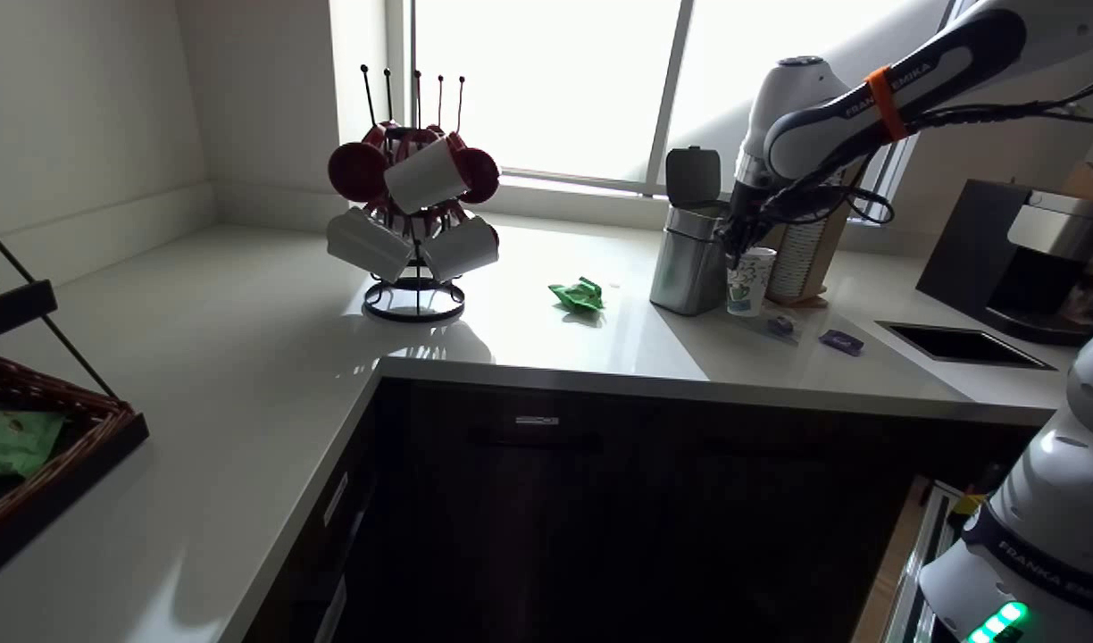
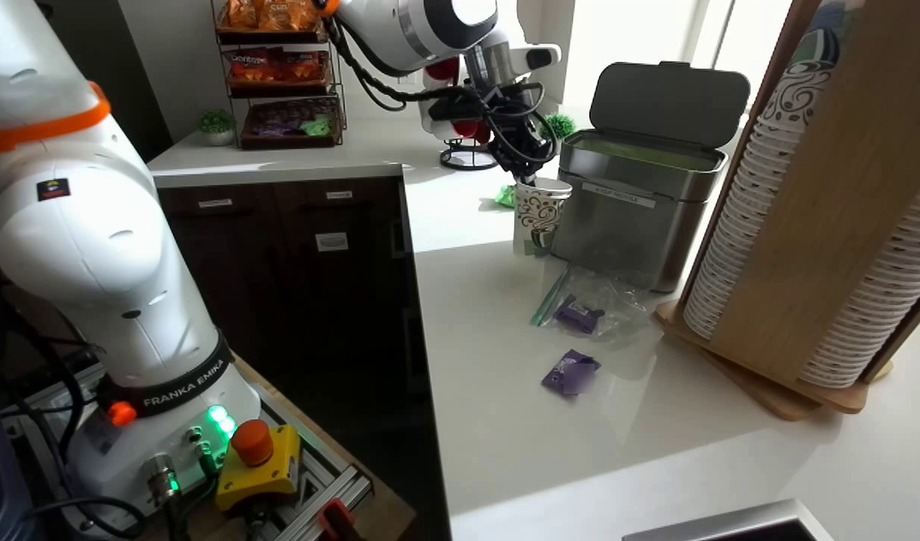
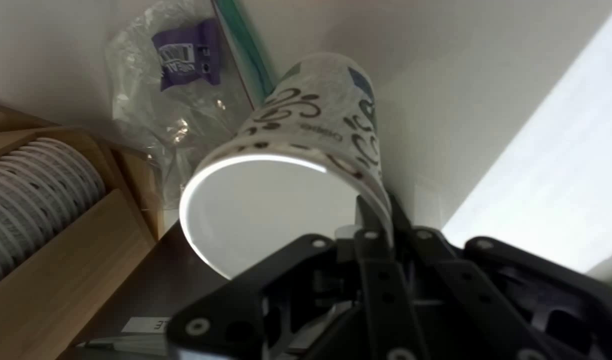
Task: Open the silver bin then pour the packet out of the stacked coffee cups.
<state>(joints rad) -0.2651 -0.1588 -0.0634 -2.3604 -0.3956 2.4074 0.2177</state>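
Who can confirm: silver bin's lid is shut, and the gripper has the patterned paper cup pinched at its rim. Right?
Wrong on the lid: the silver bin is open, its lid standing raised, as both exterior views show. The rest holds: the gripper has the patterned paper cup pinched at its rim.

Window point(image 1: 546, 89) blown white, sunlight hard across counter point(image 1: 529, 335), cabinets point(image 1: 546, 518) near black
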